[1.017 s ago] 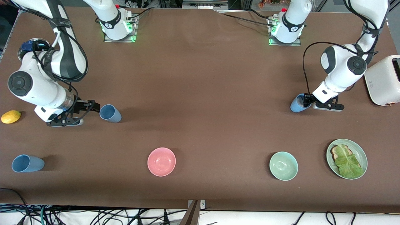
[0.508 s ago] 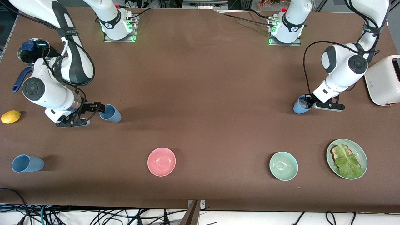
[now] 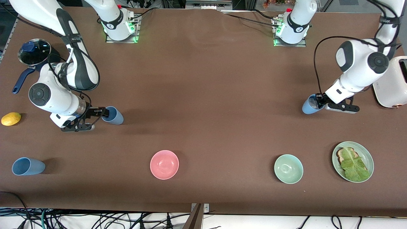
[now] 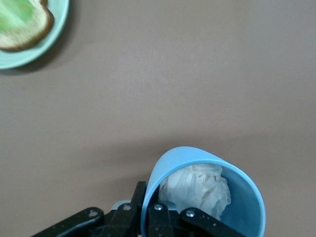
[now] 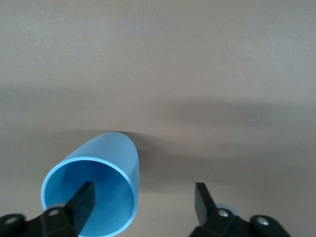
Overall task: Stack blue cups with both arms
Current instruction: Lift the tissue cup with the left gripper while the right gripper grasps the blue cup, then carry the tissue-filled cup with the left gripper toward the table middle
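Note:
One blue cup point(image 3: 114, 115) stands upright toward the right arm's end of the table. My right gripper point(image 3: 103, 113) is open at its mouth, with one finger inside the cup point(image 5: 96, 190) and the other outside; the gripper point(image 5: 143, 193) is not closed on it. My left gripper point(image 3: 319, 102) is shut on the rim of a second blue cup point(image 3: 309, 105), which is tilted. In the left wrist view that cup point(image 4: 237, 197) holds crumpled white paper point(image 4: 197, 187), and the gripper point(image 4: 148, 192) pinches its wall. A third blue cup point(image 3: 28, 166) stands upright near the front camera.
A pink bowl point(image 3: 164, 164), a green bowl point(image 3: 288, 169) and a green plate point(image 3: 369, 157) with toast and lettuce stand nearer the front camera. A white toaster point(image 3: 392, 82) is beside the left arm. A lemon point(image 3: 11, 118) and a lidded navy saucepan point(image 3: 33, 52) are by the right arm.
My right gripper has moved in to the cup's mouth, and one finger now sits inside it. My left gripper has carried its cup a little toward the toaster.

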You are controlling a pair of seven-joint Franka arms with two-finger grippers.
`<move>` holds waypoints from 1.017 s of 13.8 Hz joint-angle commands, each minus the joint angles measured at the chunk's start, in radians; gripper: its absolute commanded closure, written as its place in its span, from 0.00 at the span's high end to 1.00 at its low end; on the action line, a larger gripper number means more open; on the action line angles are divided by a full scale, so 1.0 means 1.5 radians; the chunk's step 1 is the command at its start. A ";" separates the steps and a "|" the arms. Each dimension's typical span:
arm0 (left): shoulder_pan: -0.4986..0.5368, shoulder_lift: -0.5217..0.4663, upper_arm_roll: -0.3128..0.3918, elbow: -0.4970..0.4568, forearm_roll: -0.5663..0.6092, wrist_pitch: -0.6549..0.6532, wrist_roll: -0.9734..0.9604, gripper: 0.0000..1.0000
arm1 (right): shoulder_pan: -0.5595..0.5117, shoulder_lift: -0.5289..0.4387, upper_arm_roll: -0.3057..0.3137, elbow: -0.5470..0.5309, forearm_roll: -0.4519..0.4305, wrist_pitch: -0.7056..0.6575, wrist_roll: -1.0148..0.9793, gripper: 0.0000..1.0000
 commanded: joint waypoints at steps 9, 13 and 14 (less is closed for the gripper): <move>-0.075 -0.003 -0.045 0.195 0.015 -0.209 -0.116 0.00 | -0.002 0.011 0.004 -0.003 0.013 0.026 0.000 0.61; -0.088 0.018 -0.167 0.231 0.016 -0.229 -0.364 0.00 | -0.002 0.015 0.007 -0.002 0.013 0.027 0.006 0.49; -0.103 0.030 -0.185 0.244 0.016 -0.230 -0.426 0.00 | -0.001 0.015 0.007 -0.002 0.013 0.027 0.007 0.48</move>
